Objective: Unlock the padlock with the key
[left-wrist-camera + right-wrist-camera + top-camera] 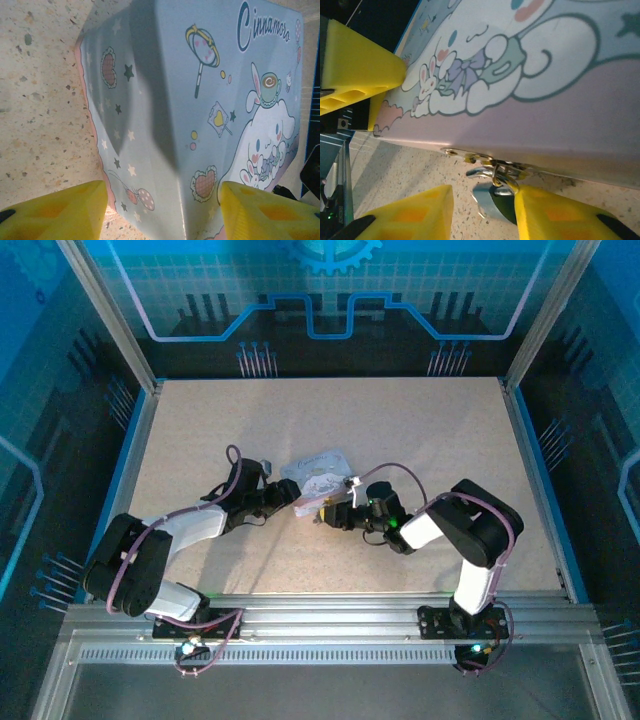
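From the near edge of the speckled bench (430,440) both arms reach inward and meet near its middle, the left arm (185,528) coming from the left and the right arm (465,530) from the right. The right tool (484,197) sits low over the bench with its yellow fingers (405,217) apart and the padlock (489,204) between them. One finger lies right against the padlock's body, while the other stands off it with bare bench in the gap, so nothing is clamped. The padlock hangs by its thin silvery shackle (479,172) from a brass-coloured hasp (470,159) on the edge of the tin (545,100), its body down close to the bench. The left tool (162,197) also has its fingers well apart, with the tin's near corner between them and each finger just at an edge of the tin; whether they press on it I cannot tell. The tin's pastel lid (210,75) faces up, showing a white long-eared cartoon character, stars and hearts. Past the tin the bench runs on to a blue patterned back wall (330,300)
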Robot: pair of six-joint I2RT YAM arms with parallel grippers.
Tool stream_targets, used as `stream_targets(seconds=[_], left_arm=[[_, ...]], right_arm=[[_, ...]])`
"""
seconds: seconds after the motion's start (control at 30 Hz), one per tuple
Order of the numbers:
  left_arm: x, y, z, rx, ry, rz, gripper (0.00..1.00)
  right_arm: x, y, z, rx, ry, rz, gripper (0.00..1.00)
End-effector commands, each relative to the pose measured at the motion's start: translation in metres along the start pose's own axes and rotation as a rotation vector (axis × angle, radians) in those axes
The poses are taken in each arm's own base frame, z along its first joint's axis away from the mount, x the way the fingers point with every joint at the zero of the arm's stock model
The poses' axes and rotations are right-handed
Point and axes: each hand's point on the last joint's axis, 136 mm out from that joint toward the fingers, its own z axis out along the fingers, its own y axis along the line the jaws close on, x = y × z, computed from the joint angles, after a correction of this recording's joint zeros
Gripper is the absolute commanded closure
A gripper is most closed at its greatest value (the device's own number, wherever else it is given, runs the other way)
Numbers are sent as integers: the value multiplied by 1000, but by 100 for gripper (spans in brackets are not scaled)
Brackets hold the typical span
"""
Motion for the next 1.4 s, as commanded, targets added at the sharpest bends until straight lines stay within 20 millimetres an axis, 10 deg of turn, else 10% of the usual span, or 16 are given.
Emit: stream_targets(seconds=[0.0,0.77,1.37], left_arm=[[22,34,1,-119,61,-37,39],[23,35,4,-123,67,-40,39],[23,36,4,-121,64,-44,39]], right_arm=[[-4,6,6,-27,-17,-9,63],[-16,9,7,-77,-74,-32,48],[-13,4,2,-52,-84,-28,82]])
